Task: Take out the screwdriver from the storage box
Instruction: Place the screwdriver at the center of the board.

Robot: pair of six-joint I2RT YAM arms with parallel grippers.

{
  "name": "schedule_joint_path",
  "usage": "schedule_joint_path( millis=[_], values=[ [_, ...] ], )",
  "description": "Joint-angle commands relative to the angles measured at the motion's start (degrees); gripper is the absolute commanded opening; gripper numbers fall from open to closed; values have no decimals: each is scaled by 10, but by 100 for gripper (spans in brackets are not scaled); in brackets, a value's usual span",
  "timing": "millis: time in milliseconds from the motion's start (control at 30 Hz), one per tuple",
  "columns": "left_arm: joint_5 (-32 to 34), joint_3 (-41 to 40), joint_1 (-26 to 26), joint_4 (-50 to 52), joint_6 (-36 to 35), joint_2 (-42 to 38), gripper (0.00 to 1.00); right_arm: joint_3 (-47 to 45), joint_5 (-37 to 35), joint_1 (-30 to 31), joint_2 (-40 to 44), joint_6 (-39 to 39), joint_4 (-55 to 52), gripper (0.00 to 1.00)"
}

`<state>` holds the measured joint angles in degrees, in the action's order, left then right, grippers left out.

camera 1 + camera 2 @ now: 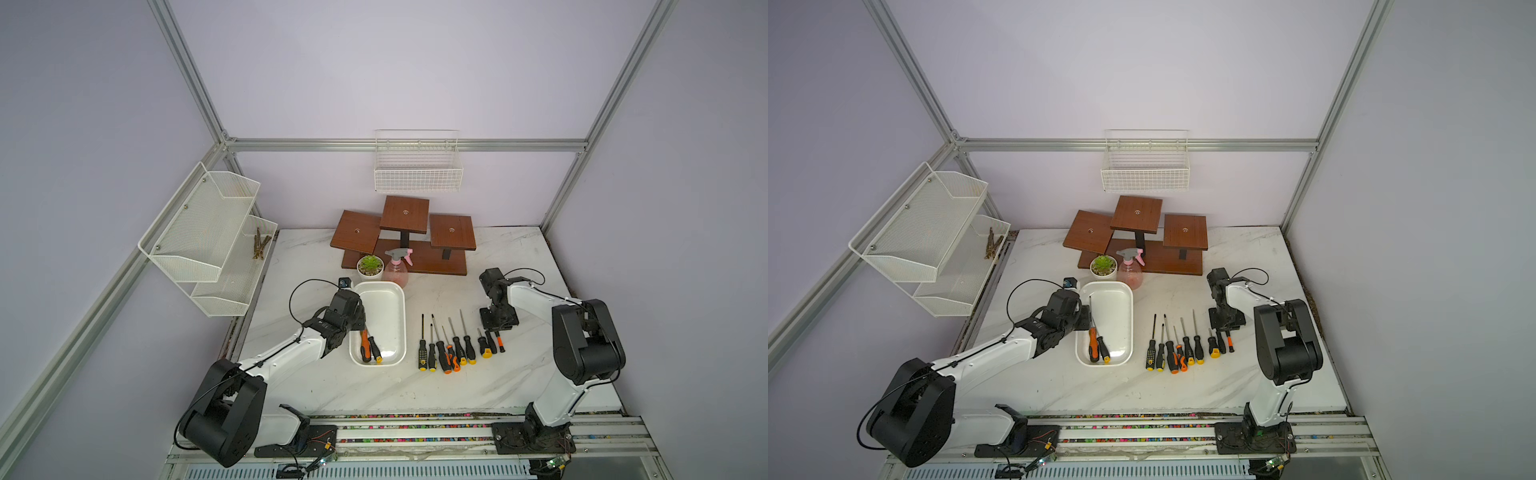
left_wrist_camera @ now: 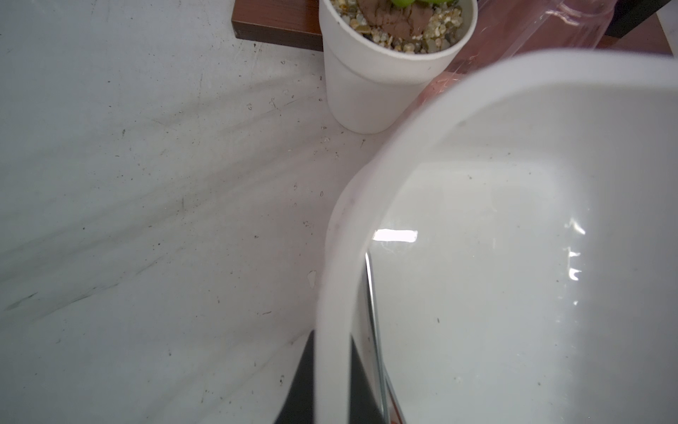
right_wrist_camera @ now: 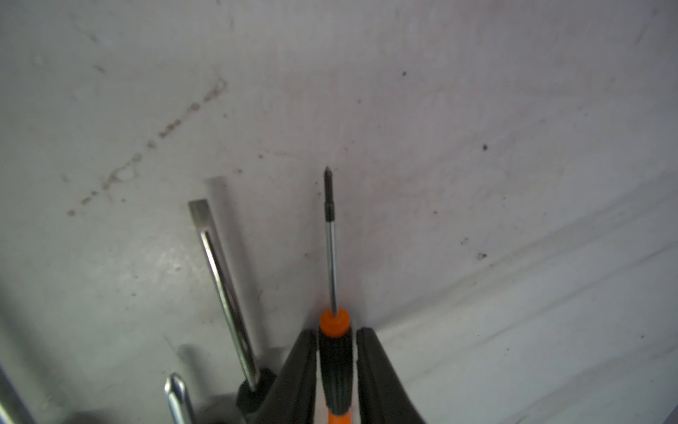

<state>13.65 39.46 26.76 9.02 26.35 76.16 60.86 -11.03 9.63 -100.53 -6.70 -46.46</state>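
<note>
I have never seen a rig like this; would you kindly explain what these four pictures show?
These are two robot arms mounted at the near edge of a table. Both top views come from one camera head looking down on the whole scene; the other two pictures come from a camera on each arm's wrist. On the table are a white storage box with two screwdrivers inside, a row of screwdrivers beside it, a potted plant, a pink spray bottle and a wooden stand. The left end effector is shut on the storage box's rim, one finger inside, one outside. The right end effector straddles the handle of a small orange-and-black screwdriver lying at that row's end; whether it pinches it, I cannot tell.
</note>
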Motion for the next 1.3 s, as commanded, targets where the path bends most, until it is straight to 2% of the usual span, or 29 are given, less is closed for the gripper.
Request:
schedule_joint_path(
  millis=[0,267,467,533,733,800,933,1267],
  values=[
    [-2,13,0,-25,-5,-6,0,13,6,-5,-4,2,4,26],
    [-1,16,-1,-17,-5,-7,0,46,40,-5,69,-17,-20,26],
    [-4,17,-1,-15,0,-5,0,63,142,9,182,-61,-23,26],
    [-6,17,0,-15,4,-5,0,61,148,52,220,-96,-10,27],
    [-13,17,0,-10,17,-6,0,59,119,261,268,-245,60,28],
    [-17,20,0,-9,21,-6,0,52,109,327,261,-286,96,28],
    [-27,25,0,-5,24,-4,0,57,102,417,218,-322,150,29],
    [-35,32,0,3,32,-8,0,77,122,480,52,-319,247,34]
  ],
)
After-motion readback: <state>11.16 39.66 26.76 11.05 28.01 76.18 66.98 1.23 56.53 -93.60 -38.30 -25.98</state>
